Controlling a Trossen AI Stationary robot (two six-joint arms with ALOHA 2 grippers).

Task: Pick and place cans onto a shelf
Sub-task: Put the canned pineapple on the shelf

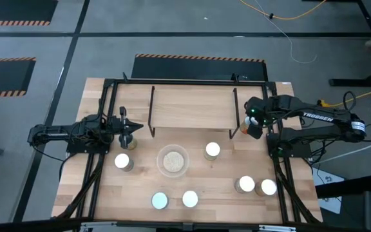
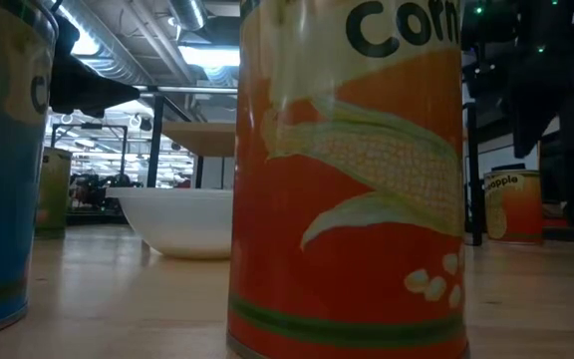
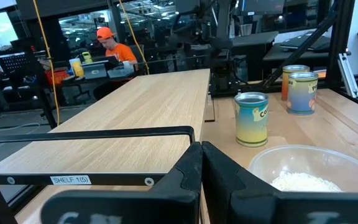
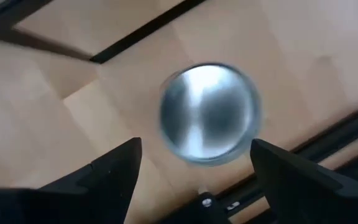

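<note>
The shelf, a light board in a black rod frame, stands at the table's far middle. Several cans stand upright on the tabletop: two left of the bowl, one right of it, two at the near edge, and two at the near right. Another can stands by the shelf's right end. My right gripper hangs open above this can, pointing down, with its fingers to either side and clear of it. My left gripper waits shut at the shelf's left end.
A clear round bowl with beige contents sits mid-table in front of the shelf. The shelf's black rod posts rise close to my right gripper. A person in orange sits in the room beyond the table.
</note>
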